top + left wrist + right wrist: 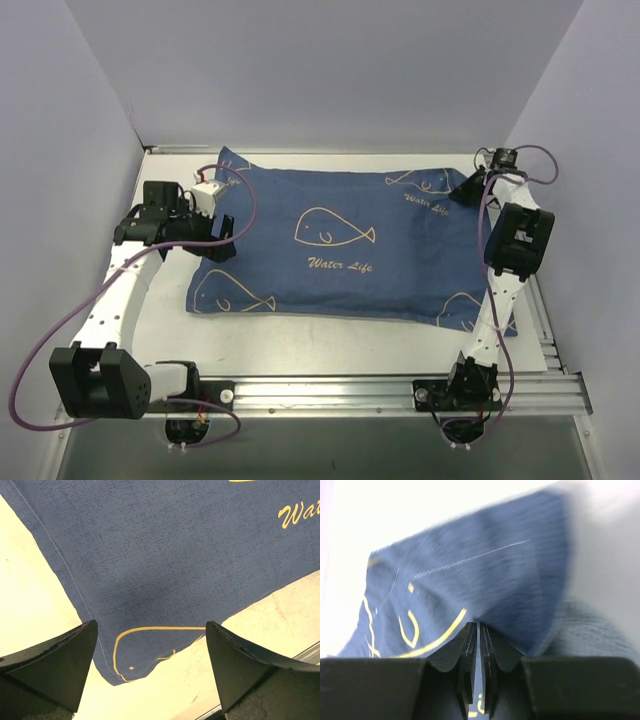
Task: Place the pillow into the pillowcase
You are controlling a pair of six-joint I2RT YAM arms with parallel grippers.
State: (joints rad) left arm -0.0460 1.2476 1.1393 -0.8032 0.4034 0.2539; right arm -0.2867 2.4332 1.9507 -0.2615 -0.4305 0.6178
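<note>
Pillowcase (pixel 340 240) lies whale-side up (navy face); note your right gripper (pixel 479 630) pinches its far right corner, left gripper (pixel 151 625) spread over its left edge.

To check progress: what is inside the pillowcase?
The pillowcase shows only its navy whale-printed cloth; anything inside is covered, and no pillow is visible in any view.

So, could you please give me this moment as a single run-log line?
pillowcase: whale side up | left gripper: open over near-left corner | right gripper: shut on far-right corner | pillow: not visible
</note>
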